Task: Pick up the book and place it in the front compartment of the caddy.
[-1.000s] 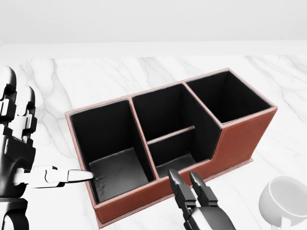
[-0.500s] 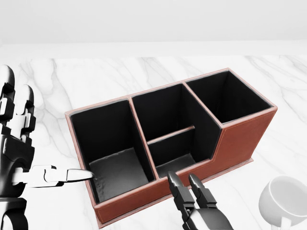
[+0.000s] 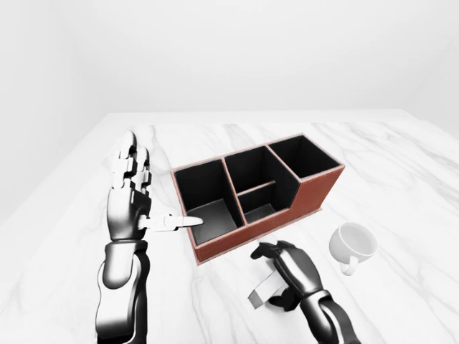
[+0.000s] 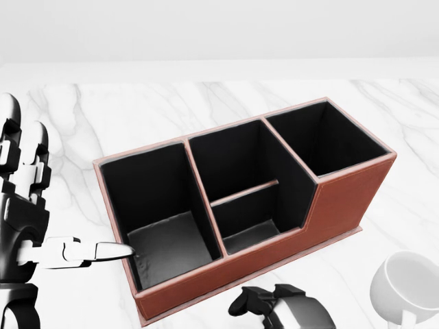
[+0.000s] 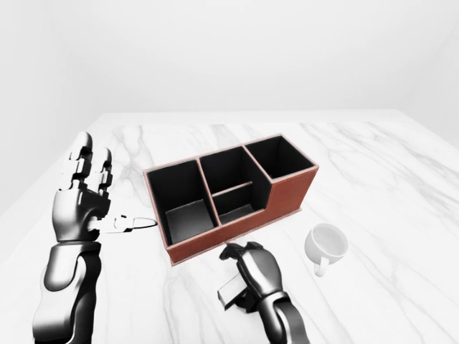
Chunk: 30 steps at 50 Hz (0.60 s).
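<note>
The brown caddy [image 3: 308, 192] with black compartments stands on the white marble table [image 3: 401, 165]. All its compartments are empty. A small grey book [image 3: 261, 293] sits low in the left-eye view, below the caddy's near wall, and pokes out to the left from under my right hand [image 3: 276, 276]. That hand's fingers are curled down round the book. In the head view only the knuckles of the right hand [image 4: 278, 305] show at the bottom edge. My left hand [image 3: 150, 201] stands upright and open to the left of the caddy, thumb pointing at the caddy's left wall.
A white mug [image 3: 353, 244] stands on the table to the right of my right hand, below the caddy's right end. The table's left edge [image 3: 64, 186] runs beside my left arm.
In the head view my right hand's two outstretched fingers have curled down and dropped lower, away from the caddy's near wall. The left hand and the caddy have not moved.
</note>
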{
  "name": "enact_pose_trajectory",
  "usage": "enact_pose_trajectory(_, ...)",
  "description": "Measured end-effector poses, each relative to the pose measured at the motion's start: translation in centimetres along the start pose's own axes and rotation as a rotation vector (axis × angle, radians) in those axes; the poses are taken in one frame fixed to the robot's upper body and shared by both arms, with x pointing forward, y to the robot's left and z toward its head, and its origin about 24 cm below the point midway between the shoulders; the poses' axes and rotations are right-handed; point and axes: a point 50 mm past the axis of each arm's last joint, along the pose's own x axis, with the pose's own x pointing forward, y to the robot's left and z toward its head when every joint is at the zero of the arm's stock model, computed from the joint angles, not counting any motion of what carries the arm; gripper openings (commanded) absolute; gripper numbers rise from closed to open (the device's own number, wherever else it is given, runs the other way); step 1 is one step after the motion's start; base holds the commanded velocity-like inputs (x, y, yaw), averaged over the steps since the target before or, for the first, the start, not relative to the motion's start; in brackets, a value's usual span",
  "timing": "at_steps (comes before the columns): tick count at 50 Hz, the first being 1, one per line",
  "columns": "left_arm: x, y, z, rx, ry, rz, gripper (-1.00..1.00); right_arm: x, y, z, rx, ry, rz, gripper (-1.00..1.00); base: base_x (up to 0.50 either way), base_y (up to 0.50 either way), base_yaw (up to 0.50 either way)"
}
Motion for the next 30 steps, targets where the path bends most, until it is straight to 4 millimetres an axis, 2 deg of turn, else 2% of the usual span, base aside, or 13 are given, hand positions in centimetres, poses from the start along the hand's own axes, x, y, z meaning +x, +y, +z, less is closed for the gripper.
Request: enact_pose_trajectory(30,-0.01,-0.03,-0.07,0.0,0.003,-0.001,1.0,-0.17,0.06,0.34,0.003,-0.012,0.032,-1.0,0.0,0.0,0.0)
